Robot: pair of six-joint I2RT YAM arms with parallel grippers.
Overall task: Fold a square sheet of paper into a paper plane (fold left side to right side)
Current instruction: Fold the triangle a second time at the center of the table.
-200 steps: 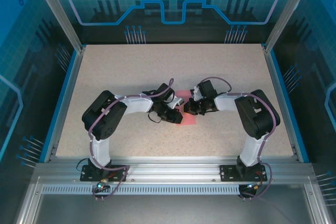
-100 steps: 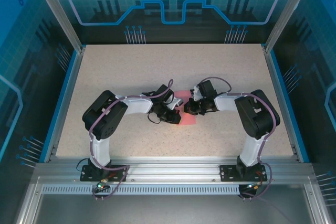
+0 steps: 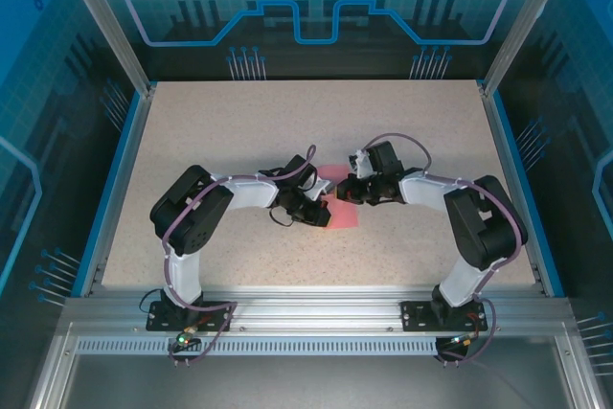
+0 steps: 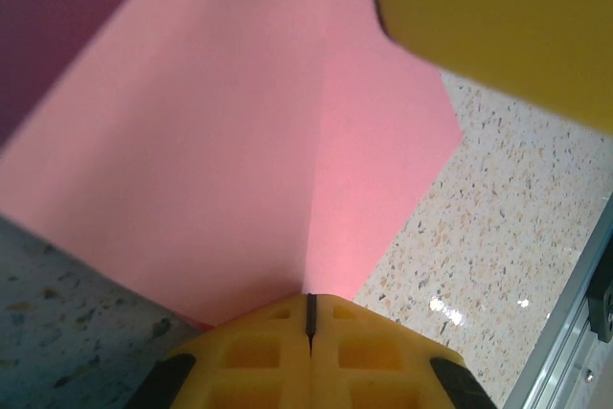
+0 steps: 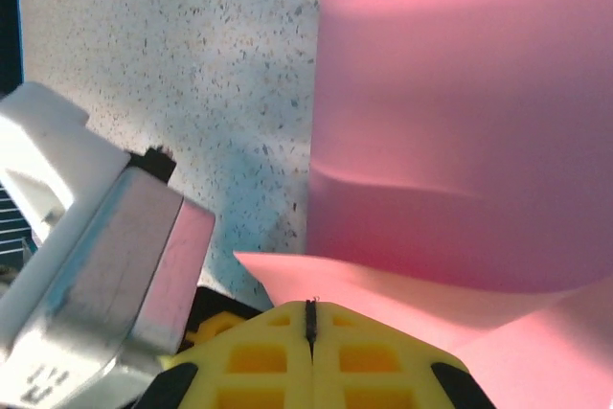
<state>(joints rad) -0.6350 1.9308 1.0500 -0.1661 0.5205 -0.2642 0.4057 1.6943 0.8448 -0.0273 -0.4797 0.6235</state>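
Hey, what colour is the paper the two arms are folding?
The paper is plain pink, with no pattern; it shows clearest in the left wrist view.

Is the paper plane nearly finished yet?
Not nearly. Done: the square sheet of paper shows one straight fold line in the left wrist view. In hand: the left gripper and the right gripper are both shut at the paper's edges, and the part by the right gripper curls up off the table. Left: there is no pointed dart shape, so most folds remain.
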